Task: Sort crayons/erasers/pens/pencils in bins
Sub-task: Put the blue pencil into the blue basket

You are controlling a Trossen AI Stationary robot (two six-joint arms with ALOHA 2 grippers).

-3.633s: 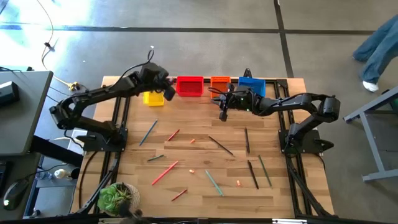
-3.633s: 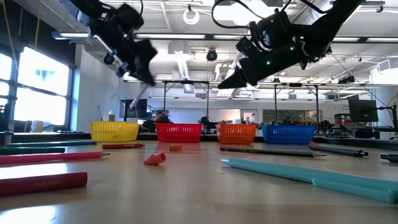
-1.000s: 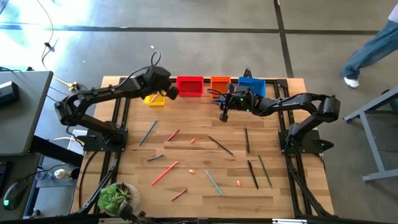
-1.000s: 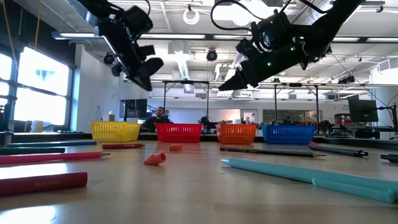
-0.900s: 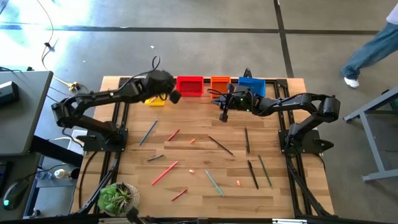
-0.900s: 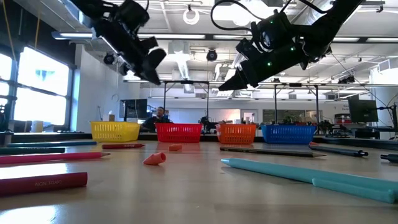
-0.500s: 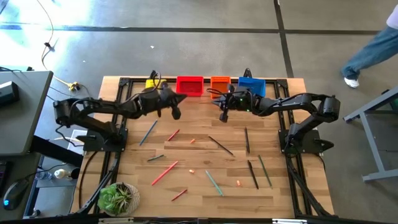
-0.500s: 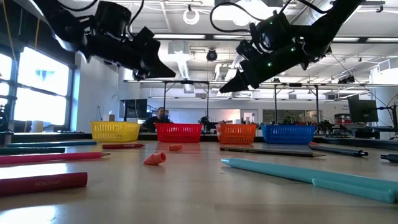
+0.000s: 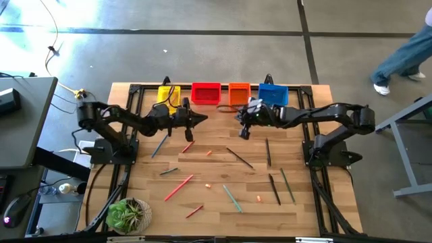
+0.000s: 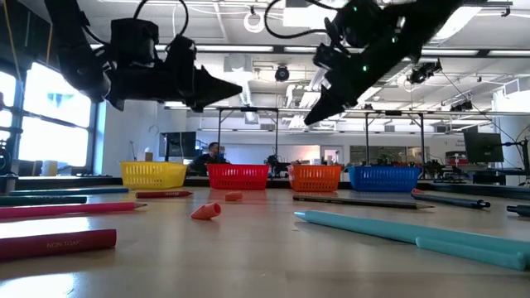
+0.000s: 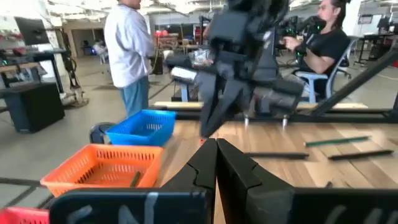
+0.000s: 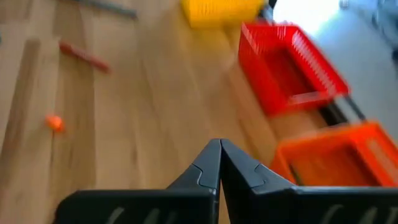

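Four bins stand in a row along the table's far edge: yellow, red, orange and blue. Thin sticks lie scattered on the wood, among them a blue one, a red one and a teal one. Small orange-pink erasers lie between them. My left gripper is shut and empty above the table, in front of the red bin, pointing level toward the table's right. My right gripper is shut and empty, in front of the orange bin, pointing slantwise down.
A potted plant stands at the near left corner. The two grippers' tips face each other a short way apart. Dark pencils lie at the middle and right. People show in the room beyond the table.
My left gripper has moved away from the yellow bin and gone toward the table's right and near side; it has tipped from pointing down to pointing level toward the right. My right gripper has moved a little. Nothing on the table has moved.
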